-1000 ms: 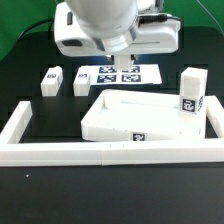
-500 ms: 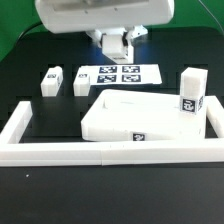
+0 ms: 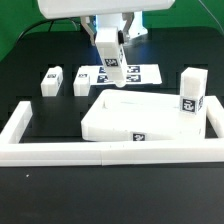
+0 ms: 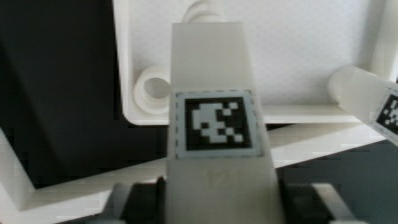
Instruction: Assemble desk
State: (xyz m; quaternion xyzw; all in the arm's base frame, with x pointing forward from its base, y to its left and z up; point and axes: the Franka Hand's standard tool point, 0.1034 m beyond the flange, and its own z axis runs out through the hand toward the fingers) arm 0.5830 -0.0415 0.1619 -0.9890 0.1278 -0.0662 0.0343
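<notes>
My gripper (image 3: 107,30) is shut on a white square desk leg (image 3: 110,60). The leg hangs tilted over the marker board (image 3: 135,73), just behind the desk top (image 3: 125,118). In the wrist view the leg (image 4: 214,95) fills the middle with its tag facing the camera, clamped between both fingers (image 4: 146,200). Beyond the leg's tip lies the desk top's corner with a round socket (image 4: 157,88). Two more legs (image 3: 52,80) (image 3: 83,82) lie at the exterior view's left. Another leg (image 3: 191,92) stands upright at the desk top's right end.
A long low white border wall (image 3: 60,152) runs along the front and up both sides around the desk top. The table is black, with a green cloth behind it at the exterior view's left.
The arm has risen, so its white body now sits mostly above the picture. The held leg has come forward toward the desk top, showing its tag.
</notes>
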